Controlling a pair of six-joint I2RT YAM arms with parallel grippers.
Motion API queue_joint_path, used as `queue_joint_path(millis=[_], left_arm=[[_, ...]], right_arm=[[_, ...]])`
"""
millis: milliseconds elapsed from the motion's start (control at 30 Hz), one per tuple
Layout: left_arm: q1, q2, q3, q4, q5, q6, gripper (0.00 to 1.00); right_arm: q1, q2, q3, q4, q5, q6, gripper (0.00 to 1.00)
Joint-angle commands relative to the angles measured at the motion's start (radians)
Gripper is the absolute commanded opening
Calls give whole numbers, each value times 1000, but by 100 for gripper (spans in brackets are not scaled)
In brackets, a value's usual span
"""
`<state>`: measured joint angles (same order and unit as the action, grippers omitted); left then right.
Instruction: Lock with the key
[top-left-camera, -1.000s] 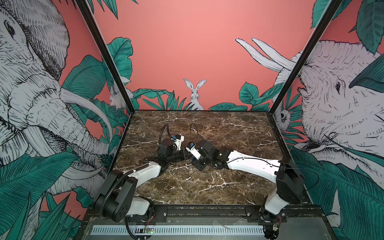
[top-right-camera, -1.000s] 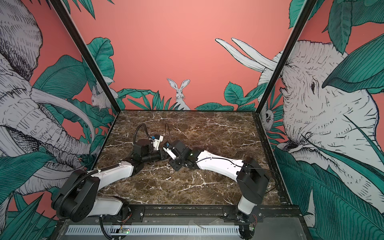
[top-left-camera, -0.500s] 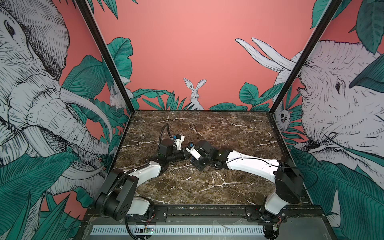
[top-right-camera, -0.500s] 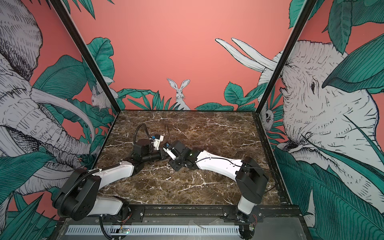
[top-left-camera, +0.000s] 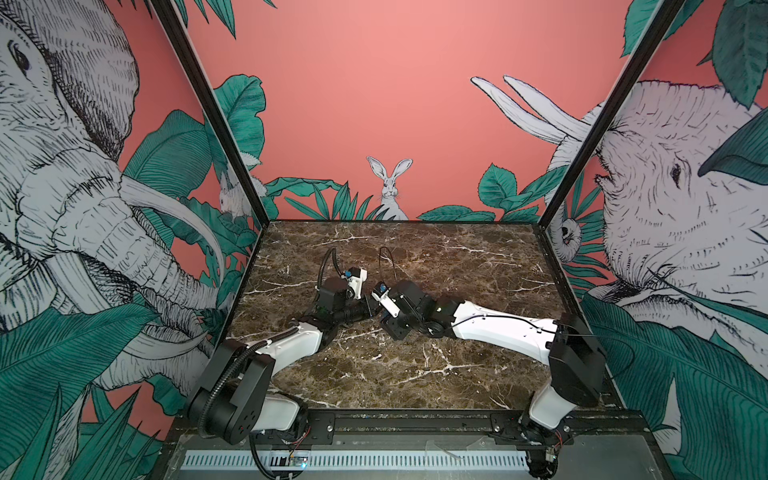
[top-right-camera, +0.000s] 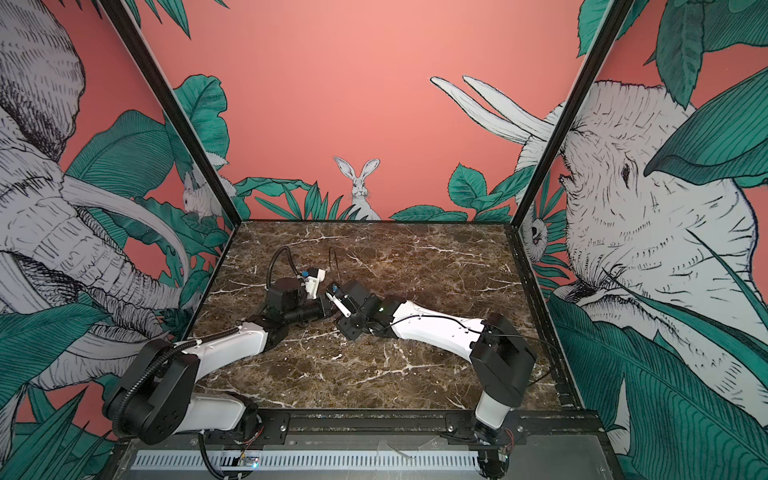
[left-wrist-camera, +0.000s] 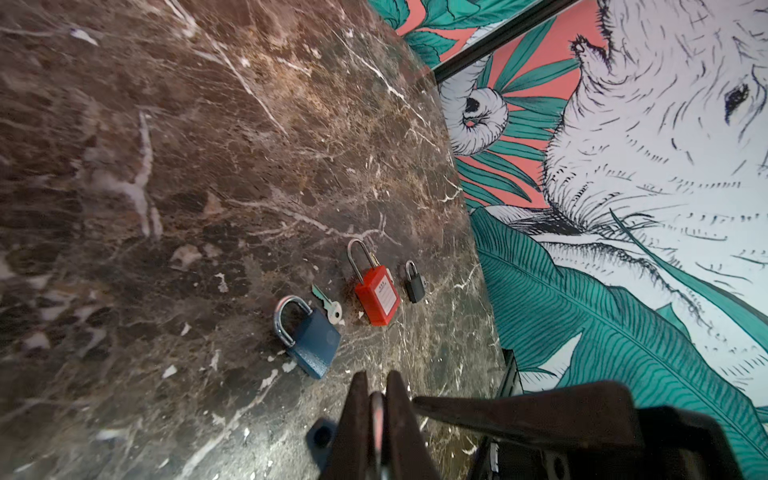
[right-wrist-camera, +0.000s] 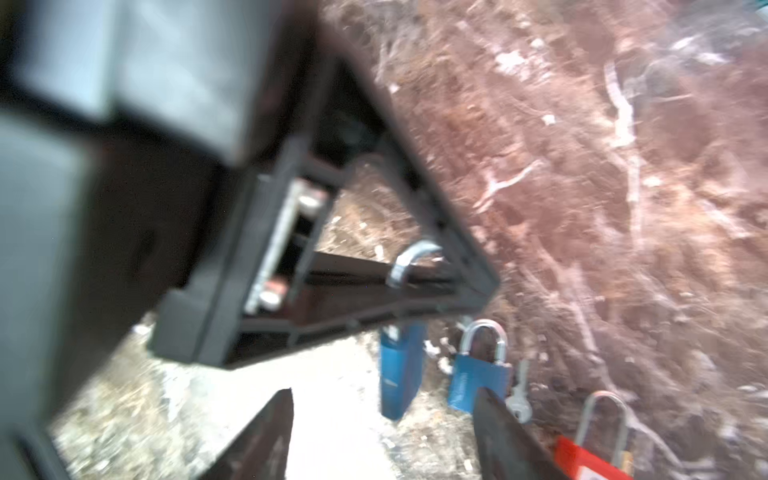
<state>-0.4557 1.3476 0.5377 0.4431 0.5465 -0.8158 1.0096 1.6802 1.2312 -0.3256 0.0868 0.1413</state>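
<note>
The left end effector (left-wrist-camera: 377, 386) pinched the steel shackle (right-wrist-camera: 409, 257) of a blue padlock (right-wrist-camera: 401, 374), the boxy body hanging free, likely to expose its keyhole. The right end effector (right-wrist-camera: 382, 399) stood spread, empty. Farther off, the flat silver key (left-wrist-camera: 329, 305) lay on the marbled counter (left-wrist-camera: 166, 166) just beside a second blue padlock (left-wrist-camera: 309, 338); beyond that padlock lay a red padlock (left-wrist-camera: 377, 297).

Red padlock (right-wrist-camera: 582, 461) cut off; gripped blue padlock (right-wrist-camera: 399, 370) blurred.

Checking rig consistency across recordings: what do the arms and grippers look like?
The left arm and right arm have white links and black joints. The left carries a ribbed black hose, the right a thin black cable. The fingers are black and tapered.
</note>
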Motion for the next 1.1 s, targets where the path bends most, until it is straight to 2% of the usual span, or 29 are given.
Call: queue_joint_path(millis=[0, 300, 467, 533, 667, 867, 1067], left_arm=[[-3, -63, 10, -4, -49, -3, 0], [-2, -153, 58, -64, -163, -36, 0], [-2, -224, 65, -108, -281, -85, 0], [-2, -247, 82, -142, -307, -97, 0], [-2, -258, 137, -206, -285, -129, 0], [-3, -293, 76, -40, -310, -304, 0], [-2, -286, 59, 63, -287, -425, 0]], right_arm=[[-5, -40, 27, 32, 125, -50, 74], [-60, -163, 4, 131, 237, -132, 78], [-99, -256, -88, 235, 208, -62, 78], [-115, -297, -146, 287, 166, -22, 78], [-157, -382, -246, 355, 27, 74, 77], [-207, -505, -425, 606, -269, 197, 74], [-246, -489, -463, 779, -472, 372, 68]])
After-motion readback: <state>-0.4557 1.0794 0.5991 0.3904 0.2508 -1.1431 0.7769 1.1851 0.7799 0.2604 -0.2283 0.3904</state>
